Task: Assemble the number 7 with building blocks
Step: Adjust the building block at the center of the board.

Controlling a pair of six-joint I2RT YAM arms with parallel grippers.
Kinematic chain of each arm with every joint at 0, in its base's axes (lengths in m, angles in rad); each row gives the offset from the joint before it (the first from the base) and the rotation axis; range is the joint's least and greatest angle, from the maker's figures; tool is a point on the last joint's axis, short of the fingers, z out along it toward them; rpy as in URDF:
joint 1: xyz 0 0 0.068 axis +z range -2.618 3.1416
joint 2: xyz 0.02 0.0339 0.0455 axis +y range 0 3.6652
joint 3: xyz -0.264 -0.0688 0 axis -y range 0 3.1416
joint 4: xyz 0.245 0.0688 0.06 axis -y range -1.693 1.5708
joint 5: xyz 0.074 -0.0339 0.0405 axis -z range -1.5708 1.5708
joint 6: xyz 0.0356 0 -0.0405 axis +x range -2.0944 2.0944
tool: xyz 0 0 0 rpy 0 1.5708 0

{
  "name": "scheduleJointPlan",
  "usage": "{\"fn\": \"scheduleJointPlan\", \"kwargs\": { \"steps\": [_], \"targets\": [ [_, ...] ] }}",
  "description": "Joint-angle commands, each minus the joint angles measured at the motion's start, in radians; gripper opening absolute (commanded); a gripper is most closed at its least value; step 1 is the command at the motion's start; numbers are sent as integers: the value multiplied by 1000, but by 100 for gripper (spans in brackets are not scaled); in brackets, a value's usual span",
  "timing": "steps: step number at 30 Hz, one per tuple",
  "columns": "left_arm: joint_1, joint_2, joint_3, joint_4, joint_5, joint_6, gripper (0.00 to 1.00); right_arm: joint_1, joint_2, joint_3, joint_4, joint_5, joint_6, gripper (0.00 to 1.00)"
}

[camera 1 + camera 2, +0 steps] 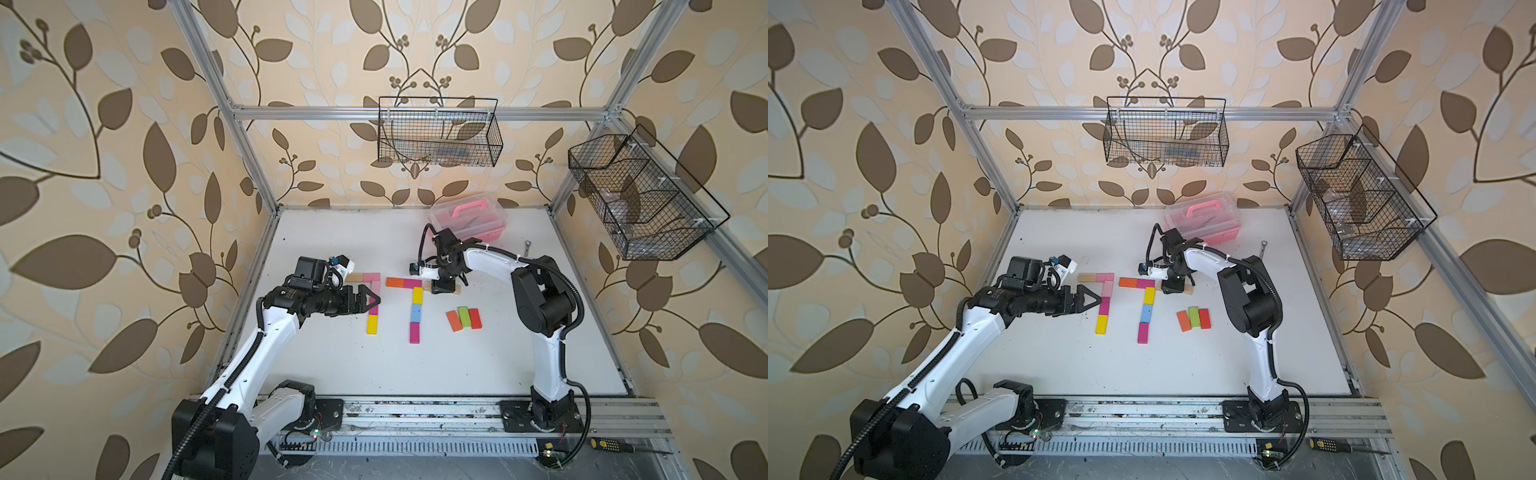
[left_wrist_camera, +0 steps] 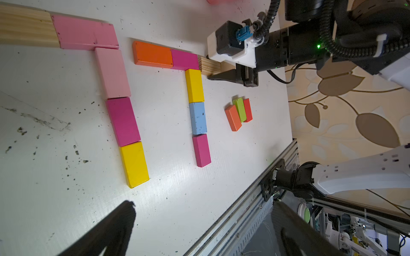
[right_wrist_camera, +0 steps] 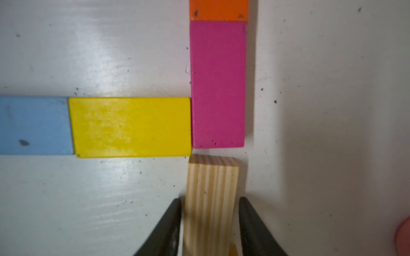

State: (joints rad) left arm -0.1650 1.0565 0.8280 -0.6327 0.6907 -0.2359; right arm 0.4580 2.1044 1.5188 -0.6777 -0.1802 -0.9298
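As it hangs over the table (image 1: 498, 365), the left pincer (image 1: 373, 300) is spread wide, gripping nothing, at 9 o'clock of two sevens lying side by side: the first seven (image 2: 113, 73), then the second seven (image 2: 195, 85) at its 3 o'clock. Three loose blocks (image 1: 464, 318) huddle at the second's 4 o'clock. The right pincer (image 1: 442, 287) has its fingers (image 3: 168, 226) flanking a wood block (image 3: 211, 177), a sliver off the second's bar end at 3 o'clock; pinched or not, I cannot tell.
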Motion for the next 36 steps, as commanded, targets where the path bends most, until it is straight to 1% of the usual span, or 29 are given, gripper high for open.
{"fn": "scheduleJointPlan", "kwargs": {
  "steps": [1, 2, 4, 9, 19, 31, 32, 33, 36],
  "targets": [
    [-11, 5, -7, -12, -7, 19, 99, -10, 28, 14, -58, -22, -17, 29],
    [-11, 5, -7, -12, -7, 20, 99, -14, 27, 11, -61, -25, -15, 26],
    [-11, 7, -7, -12, -7, 19, 99, -21, 24, 2, -63, -22, -18, 25],
    [-11, 7, -7, -10, -5, 18, 99, -41, 5, -18, -61, -18, -20, 24],
    [-11, 17, -7, -9, 4, 18, 99, -62, -41, -88, -69, -16, -55, 25],
    [-11, 16, -8, -10, 3, 15, 99, -70, -50, -112, -77, -10, -37, 28],
    [-11, 16, -7, -10, 3, 16, 99, -69, -50, -112, -77, -9, -36, 29],
    [-11, 16, -7, -10, 2, 17, 99, -70, -49, -114, -72, -6, -29, 35],
    [-11, 14, -7, -11, 0, 16, 99, -68, -59, -130, -42, 12, -19, 59]
  ]
}}
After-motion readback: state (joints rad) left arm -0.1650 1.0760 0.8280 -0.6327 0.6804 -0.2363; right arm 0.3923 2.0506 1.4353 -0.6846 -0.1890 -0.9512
